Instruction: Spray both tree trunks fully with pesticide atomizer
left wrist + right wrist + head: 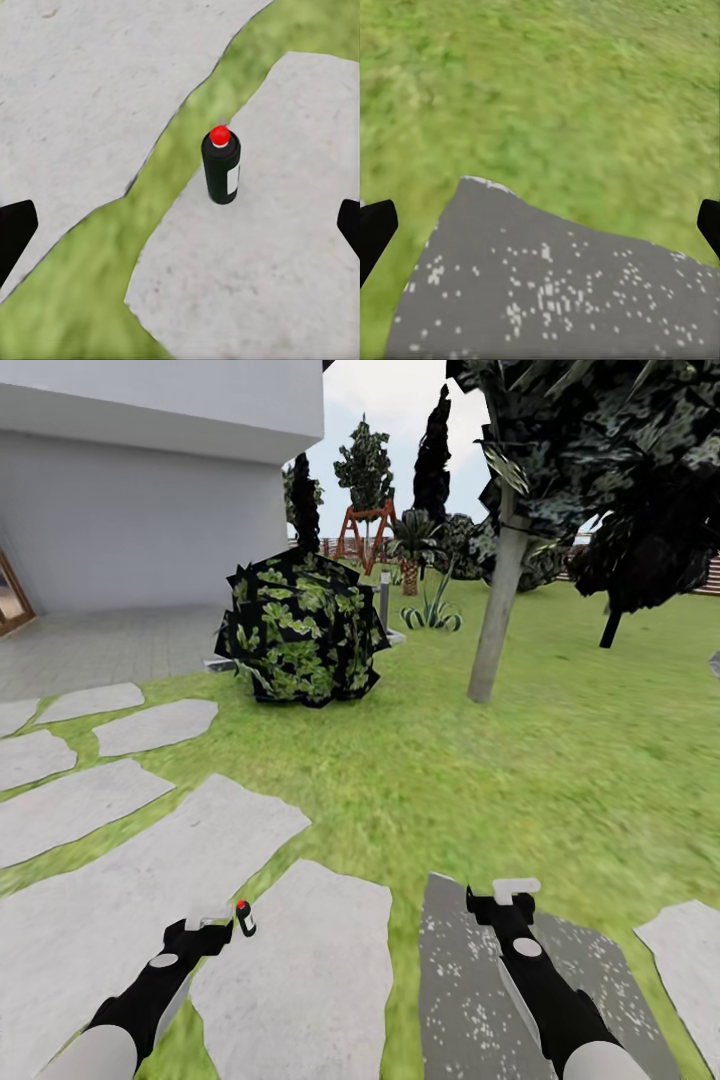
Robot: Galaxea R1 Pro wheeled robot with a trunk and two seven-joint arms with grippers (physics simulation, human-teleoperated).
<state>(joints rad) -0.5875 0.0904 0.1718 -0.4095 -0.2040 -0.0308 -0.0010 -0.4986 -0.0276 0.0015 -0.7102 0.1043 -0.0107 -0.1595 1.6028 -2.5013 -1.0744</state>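
The pesticide atomizer [221, 169] is a small black bottle with a red cap. It stands upright on a grey stepping stone [262, 262] beside a grass strip. In the head view the atomizer [243, 917] is just right of my left gripper [216, 918]. That left gripper [180, 232] hangs open above and short of the bottle, with its dark fingertips [15, 232] far apart. My right gripper [515, 888] is open and empty over a dark stone [547, 292] dotted with whitish specks. A tree with a pale trunk [497, 610] stands ahead on the right of the lawn.
Grey stepping stones [90, 920] cover the left foreground, with grass strips between them. A round leafy bush [300, 625] sits ahead left, in front of the white house wall [150, 510]. Dark conifers [640, 540], a lamp post [385, 600] and a red swing frame [365, 530] stand farther back.
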